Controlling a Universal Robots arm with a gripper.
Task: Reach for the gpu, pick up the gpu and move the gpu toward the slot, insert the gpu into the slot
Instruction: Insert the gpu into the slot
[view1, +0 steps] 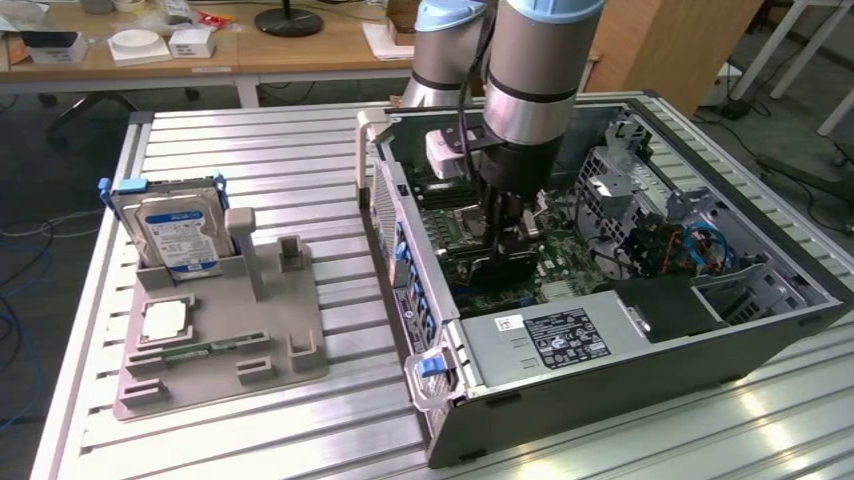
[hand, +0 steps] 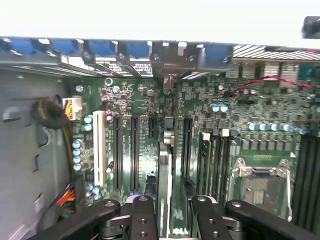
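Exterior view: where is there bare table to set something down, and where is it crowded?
Bare table lies beyond the hard drive, and in front of the grey holder and computer case. The case interior is crowded: the gripper stands over the green motherboard.

Labels are present, but no wording on them can be read.

A blue and white label (view1: 175, 232) covers the face of the hard drive (view1: 167, 225) standing in the grey holder (view1: 220, 335) on the tabletop (view1: 267, 150); its print is too small to make out. A black label with white print (view1: 565, 335) sits on the power supply (view1: 547, 340) inside the computer case (view1: 747, 330), also illegible. White stickers (hand: 122, 66) on the case's rear wall, seen from the wrist, carry unreadable print.
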